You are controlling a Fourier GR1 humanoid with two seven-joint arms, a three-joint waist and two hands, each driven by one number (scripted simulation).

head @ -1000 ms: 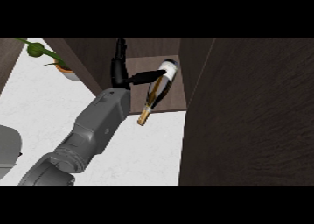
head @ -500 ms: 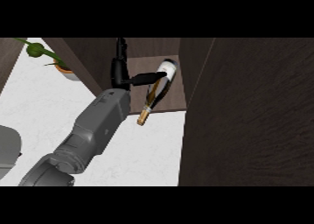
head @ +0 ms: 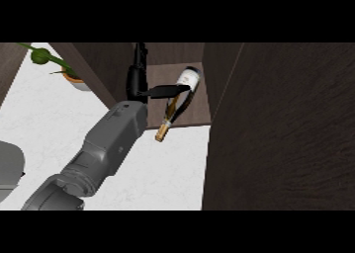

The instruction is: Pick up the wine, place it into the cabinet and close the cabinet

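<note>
- The left hand (head: 147, 89) has its thumb stretched across over the wine bottle (head: 178, 99) at mid-body, its other fingers reaching straight up beside it — open, not holding the bottle, as far as the view shows.
- The bottle lies tilted on the cabinet (head: 195, 71) shelf, broad base deep inside, neck poking out over the shelf's front edge.
- Glass: likely heavy, rigid, slick and breakable — best held round the wide body, not the thin neck.
- The dark cabinet door (head: 289, 128) stands open at right.
- The right hand is out of sight.
- A potted plant (head: 63, 69) sits on the white counter (head: 48, 123) at left.
</note>
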